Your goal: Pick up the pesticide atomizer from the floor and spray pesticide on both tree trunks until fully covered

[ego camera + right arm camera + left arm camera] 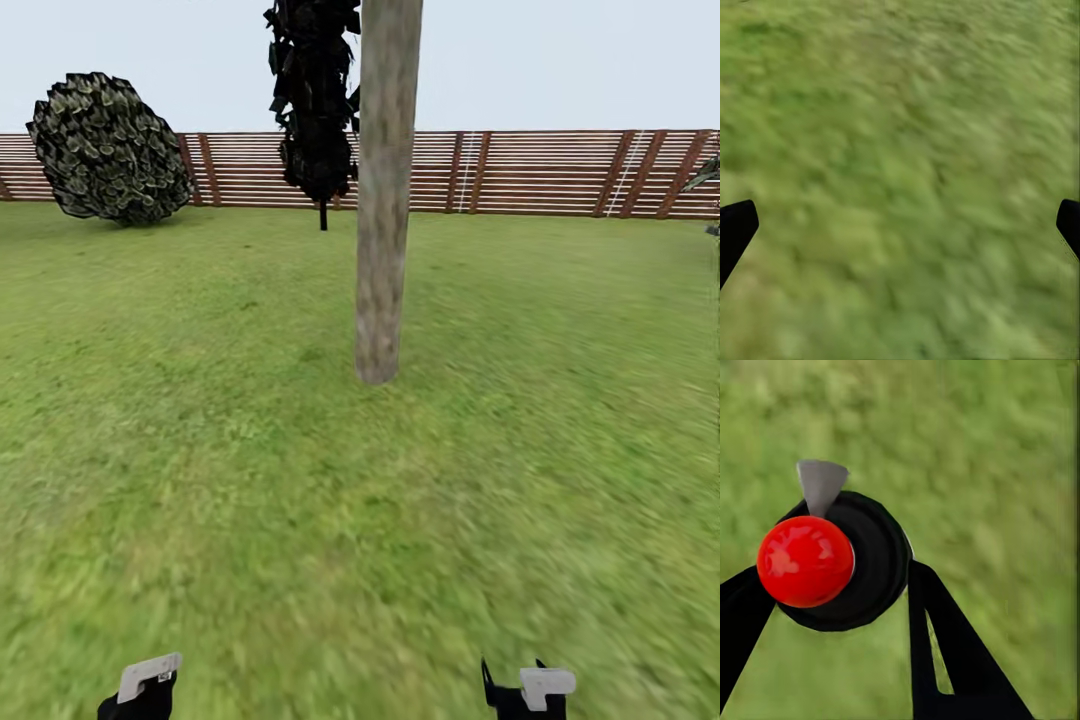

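Tree trunk (386,190) upright mid-lawn, straight ahead, mottled grey-brown, base planted in grass (250,480). Canopy cut off above. Thin dark tree (316,100) just behind and left of trunk, near fence (540,172). Rounded leafy bush (108,147) at far left of lawn, against fence. Slatted brown fence along whole back edge of lawn.

Left gripper (832,600) closed around pesticide atomizer (832,555): black round body with red ball top and grey nozzle tip, black fingers (945,645) flanking it on both sides, grass below. In head view, left gripper (140,690) at near edge of lawn, well short of trunk; grey part poking up there, too small to identify.

Right gripper (900,225) spread wide, nothing between fingertips (735,229), blurry grass beneath. Also at near edge in head view (528,692), right of centre, well apart from trunk.
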You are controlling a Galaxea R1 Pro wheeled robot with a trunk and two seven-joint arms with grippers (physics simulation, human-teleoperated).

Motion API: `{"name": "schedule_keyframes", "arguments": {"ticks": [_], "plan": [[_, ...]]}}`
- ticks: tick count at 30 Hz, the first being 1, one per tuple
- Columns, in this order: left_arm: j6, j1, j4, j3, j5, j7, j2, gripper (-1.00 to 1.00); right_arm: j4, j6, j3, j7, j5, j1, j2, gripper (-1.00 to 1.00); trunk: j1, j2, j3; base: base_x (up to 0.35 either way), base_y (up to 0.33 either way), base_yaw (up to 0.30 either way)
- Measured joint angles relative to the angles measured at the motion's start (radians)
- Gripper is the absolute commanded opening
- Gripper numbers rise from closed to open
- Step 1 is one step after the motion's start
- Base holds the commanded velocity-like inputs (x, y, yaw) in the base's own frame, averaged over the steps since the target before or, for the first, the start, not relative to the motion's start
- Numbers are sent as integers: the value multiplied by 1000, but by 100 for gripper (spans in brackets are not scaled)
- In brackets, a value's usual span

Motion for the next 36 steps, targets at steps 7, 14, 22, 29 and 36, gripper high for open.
{"name": "schedule_keyframes", "arguments": {"ticks": [7,14,22,29,36], "plan": [[0,0,0,-1,-1,0,-2,-100,0,0,1,0,0,0,2,100,0,0,0,339,0,-9],[0,0,0,-2,-1,0,-3,-100,-1,0,-1,-1,0,0,3,100,0,0,-8,339,0,-1],[-1,0,0,-1,-1,1,-4,-100,0,0,-2,-1,0,0,1,100,0,0,-17,339,0,0],[-1,0,0,-1,-1,1,-4,-100,0,0,-2,0,0,0,-1,100,0,0,-18,339,0,0],[-1,0,0,-1,-1,1,-4,-100,0,0,-1,0,0,0,-1,100,0,0,-18,339,-21,0]]}}
